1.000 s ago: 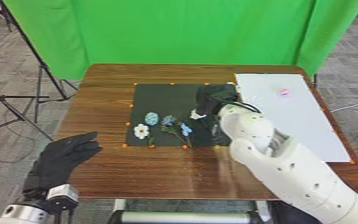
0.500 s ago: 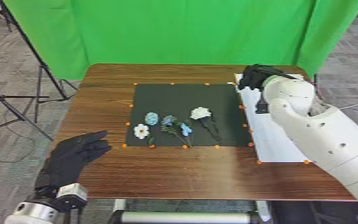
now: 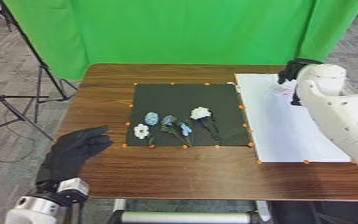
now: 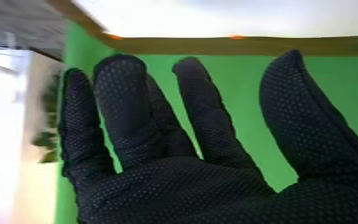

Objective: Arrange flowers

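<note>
Head view: the right hand point(image 3: 294, 69), fingers spread wide, is hovering by the pink flower point(image 3: 286, 92) near the far right corner of the worktop point(image 3: 184, 181), probably needing a low, light pinch.

The curtain point(image 3: 184, 35) at 12 o'clock is bright green. The table point(image 3: 104, 102) is brown with darker wood grain. At its middle the mat point(image 3: 167, 96) is black, dotted orange along its rim; the sheet point(image 3: 269, 135) at 3 o'clock is white, with orange dots too. On the mat, the flower point(image 3: 141, 131) at 8 o'clock is white, the one point(image 3: 151, 118) at 9 pale blue. The right hand point(image 3: 293, 70), at 2 o'clock, is black with fine mesh dots.
</note>
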